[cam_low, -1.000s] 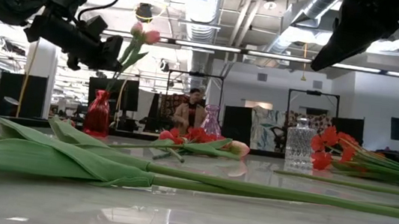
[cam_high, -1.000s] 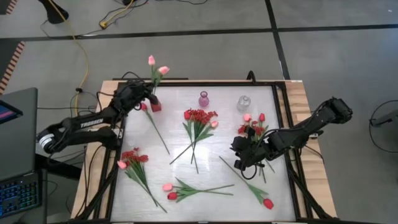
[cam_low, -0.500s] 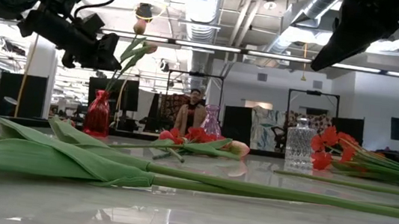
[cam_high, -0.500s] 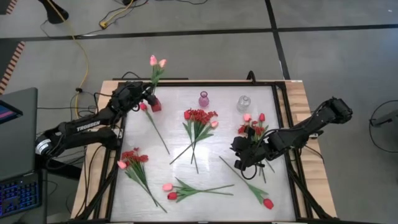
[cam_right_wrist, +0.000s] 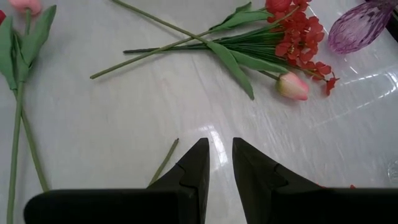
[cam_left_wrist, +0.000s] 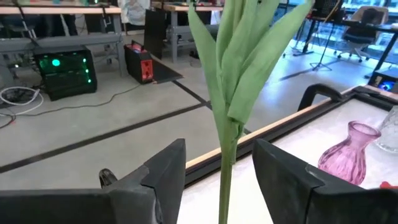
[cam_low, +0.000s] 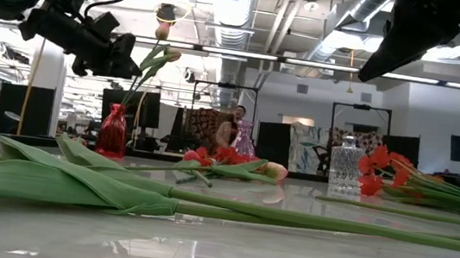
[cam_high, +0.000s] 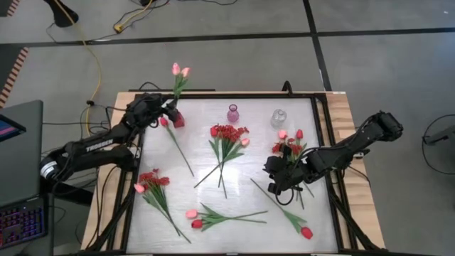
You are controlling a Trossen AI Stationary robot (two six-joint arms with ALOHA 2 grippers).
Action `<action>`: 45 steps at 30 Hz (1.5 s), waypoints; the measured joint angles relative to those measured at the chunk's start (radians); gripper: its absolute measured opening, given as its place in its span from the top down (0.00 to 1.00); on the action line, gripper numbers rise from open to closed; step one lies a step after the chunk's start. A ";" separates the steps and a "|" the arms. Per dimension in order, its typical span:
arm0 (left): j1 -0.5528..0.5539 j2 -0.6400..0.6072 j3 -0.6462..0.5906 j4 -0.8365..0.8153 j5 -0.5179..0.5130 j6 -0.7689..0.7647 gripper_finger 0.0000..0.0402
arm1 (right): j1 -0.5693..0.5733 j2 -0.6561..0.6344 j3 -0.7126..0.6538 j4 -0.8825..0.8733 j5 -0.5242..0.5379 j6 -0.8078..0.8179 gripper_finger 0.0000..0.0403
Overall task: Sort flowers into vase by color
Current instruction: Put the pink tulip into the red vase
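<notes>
Pink tulips (cam_high: 179, 72) are being stood in the red vase (cam_high: 178, 120) at the table's far-left edge, flanked (untouched) by the left gripper's (cam_left_wrist: 219, 180) parted fingers; the right gripper (cam_right_wrist: 220, 163), fingers narrowly apart, is being held over bare tabletop (cam_high: 249, 153).

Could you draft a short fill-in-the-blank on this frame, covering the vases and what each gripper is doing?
1. The pink tulips stand in the ____ vase.
2. The left gripper has its fingers ____ around the tulip stem, not touching it.
3. The right gripper hangs over the table, holding ____.
4. Three vases show on the table: red, purple and ____.

Missing words: red; open; nothing; clear
</notes>
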 joint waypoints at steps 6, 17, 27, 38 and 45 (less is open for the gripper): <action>0.000 -0.057 0.000 -0.068 0.010 0.020 0.52 | 0.000 0.000 0.000 0.000 -0.001 0.000 0.76; -0.036 -0.132 0.000 -0.158 0.188 0.105 0.48 | 0.000 0.000 0.000 0.000 -0.003 0.000 0.76; -0.144 -0.141 0.000 -0.324 0.201 -0.033 0.48 | 0.000 0.000 0.000 0.001 -0.013 0.000 0.76; -0.354 -0.141 0.000 -0.388 0.238 -0.179 0.48 | -0.002 0.000 0.000 0.011 -0.025 0.001 0.76; -0.538 -0.141 0.000 -0.385 0.092 -0.248 0.48 | -0.030 0.000 0.000 0.058 -0.024 -0.033 0.76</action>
